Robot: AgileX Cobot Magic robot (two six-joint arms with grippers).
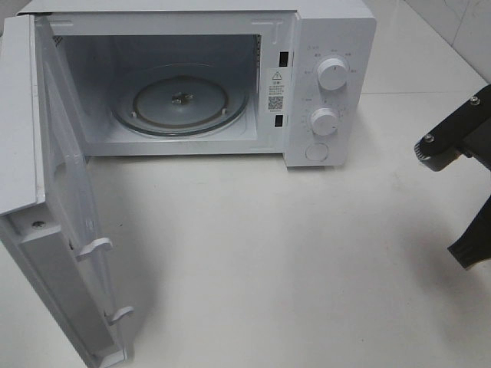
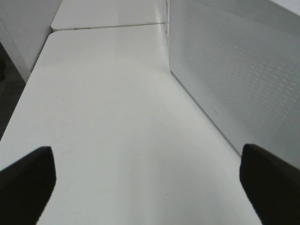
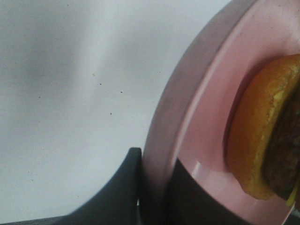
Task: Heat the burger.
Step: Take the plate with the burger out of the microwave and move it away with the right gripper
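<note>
The right tool (image 3: 154, 187) pinches the round pink plate's (image 3: 197, 117) rim, the golden-bunned burger (image 3: 267, 131) just beyond it; the left tool (image 2: 147, 180) gapes wide, empty.

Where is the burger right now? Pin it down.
The burger shows only in the right wrist view, sitting on the pink plate, whose rim the right end effector is pinching. The exterior high view doesn't show it.
</note>
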